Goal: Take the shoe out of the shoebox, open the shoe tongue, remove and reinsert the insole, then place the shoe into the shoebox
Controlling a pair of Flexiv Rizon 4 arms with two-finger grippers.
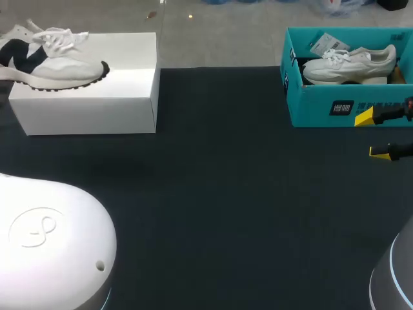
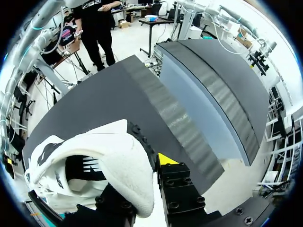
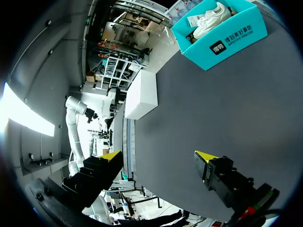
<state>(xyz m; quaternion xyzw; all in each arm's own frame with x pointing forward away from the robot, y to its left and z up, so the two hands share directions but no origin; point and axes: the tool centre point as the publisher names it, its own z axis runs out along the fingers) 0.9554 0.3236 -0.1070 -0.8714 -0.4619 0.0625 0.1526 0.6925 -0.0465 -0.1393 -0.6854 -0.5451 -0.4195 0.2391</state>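
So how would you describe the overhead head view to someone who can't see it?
A dark table holds a teal shoebox at the far right with a white shoe inside, and the right gripper, open, is just in front of it. At the far left, a black-and-white sneaker is held by the left gripper above a white box.

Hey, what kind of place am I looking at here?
Probably a robotics test bench rather than a shop: a dark table, a white shoe sitting in a teal shoebox, and the yellow-tipped right gripper open near that box.
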